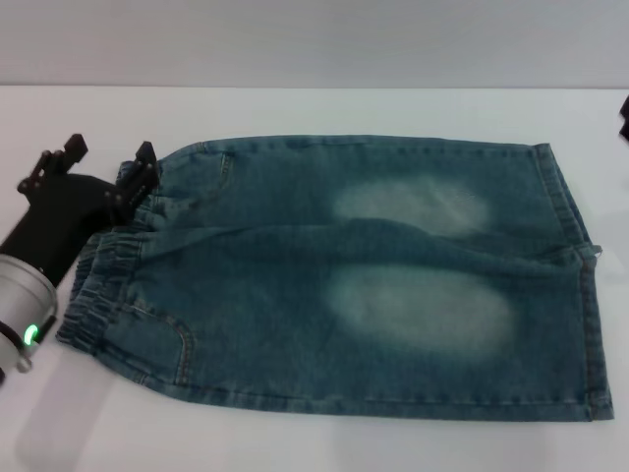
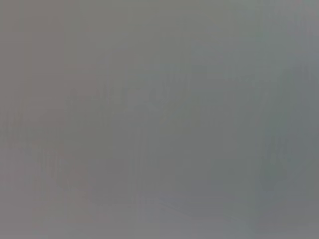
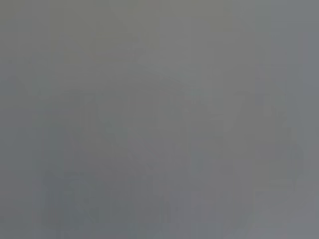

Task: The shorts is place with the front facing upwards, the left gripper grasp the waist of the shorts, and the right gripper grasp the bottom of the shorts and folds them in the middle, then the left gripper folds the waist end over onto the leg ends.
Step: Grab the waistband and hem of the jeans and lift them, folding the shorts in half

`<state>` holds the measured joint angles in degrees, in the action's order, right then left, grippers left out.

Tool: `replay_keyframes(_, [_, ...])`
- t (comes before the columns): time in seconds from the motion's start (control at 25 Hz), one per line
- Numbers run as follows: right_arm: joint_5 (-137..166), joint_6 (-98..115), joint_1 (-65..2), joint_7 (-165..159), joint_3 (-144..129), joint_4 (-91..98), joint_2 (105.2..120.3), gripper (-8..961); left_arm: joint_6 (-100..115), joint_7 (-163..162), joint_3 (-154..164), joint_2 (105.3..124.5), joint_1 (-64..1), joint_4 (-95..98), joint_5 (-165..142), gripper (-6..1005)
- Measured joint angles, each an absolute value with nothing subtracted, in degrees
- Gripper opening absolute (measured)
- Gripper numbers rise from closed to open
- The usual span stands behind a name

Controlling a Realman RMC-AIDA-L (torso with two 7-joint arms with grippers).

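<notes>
Denim shorts lie flat before us on the white table, waist to our left and leg hems to our right. Our left gripper sits at the far waist corner, fingers spread, above the elastic band. Farther right, only a dark sliver of our right gripper shows; we cannot tell its jaws.

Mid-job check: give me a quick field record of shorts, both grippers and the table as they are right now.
shorts: denim shorts lying flat, waist toward the robot's left, leg ends toward its right
fold state: looks unfolded, one leg beside the other
left gripper: left gripper at the waistband's far corner
right gripper: only a dark bit at the head view's right edge
table: white table
wrist views: show nothing usable
</notes>
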<state>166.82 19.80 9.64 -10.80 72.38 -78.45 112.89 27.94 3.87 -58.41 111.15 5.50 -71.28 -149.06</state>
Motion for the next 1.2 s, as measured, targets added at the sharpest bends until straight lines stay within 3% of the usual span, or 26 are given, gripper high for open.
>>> replay_keyframes(0.2, [166.83,-5.12,10.37,-10.61,76.3,-93.54,113.42,749,8.21,6.1,-66.74,114.56,11.31,-86.26,-152.41,813])
replay_keyframes(0.32, [166.82,-21.05,7.9,-9.41,80.08,-99.04,114.96,749,-8.0,6.11,-72.51,116.99,12.16,-93.51,-152.98,811])
replay_keyframes(0.4, [166.8,-28.95,5.92,-7.19,82.34,-101.34,116.06,749,-18.49,5.72,-75.83,117.63,11.38,-97.01,-152.79,810])
replay_keyframes(0.64, [166.56,-50.72,0.14,-3.0,87.57,-109.75,118.26,749,-39.77,2.81,-82.69,117.8,8.65,-104.4,-151.58,808])
replay_keyframes(1.0, [166.47,-63.65,-3.04,-1.45,88.73,-114.83,118.39,748,-52.91,0.69,-87.04,117.86,6.74,-106.44,-152.95,804])
replay_keyframes(1.2, [166.48,-64.02,-0.44,-1.33,88.05,-114.61,118.7,749,-59.49,0.18,-87.91,117.86,5.85,-106.07,-155.77,802])
